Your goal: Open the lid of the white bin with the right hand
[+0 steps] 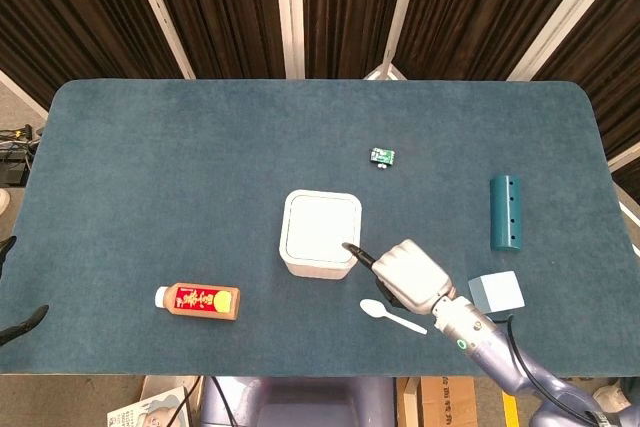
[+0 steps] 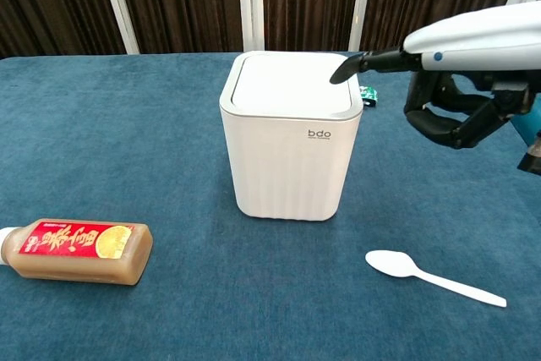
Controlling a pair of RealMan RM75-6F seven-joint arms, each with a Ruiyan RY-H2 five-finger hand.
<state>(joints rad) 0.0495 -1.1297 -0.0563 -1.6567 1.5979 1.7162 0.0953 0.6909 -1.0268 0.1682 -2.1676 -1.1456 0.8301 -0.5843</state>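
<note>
The white bin [image 1: 318, 259] stands near the table's middle, its flat lid [image 1: 320, 225] down. In the chest view the bin [image 2: 292, 158] is upright with the lid [image 2: 287, 82] level. My right hand [image 1: 408, 275] hovers at the bin's right side, one finger stretched out and the others curled in, holding nothing. That fingertip [image 2: 338, 75] is over the lid's right edge; I cannot tell whether it touches. The right hand [image 2: 456, 107] shows beside the bin. My left hand [image 1: 20, 325] only shows dark fingertips at the left edge, apart and empty.
A red-labelled bottle [image 1: 198, 300] lies front left of the bin. A white spoon [image 1: 392, 316] lies under my right hand. A light blue cube [image 1: 497, 293], a teal block [image 1: 505, 212] and a small green item [image 1: 382, 156] sit to the right.
</note>
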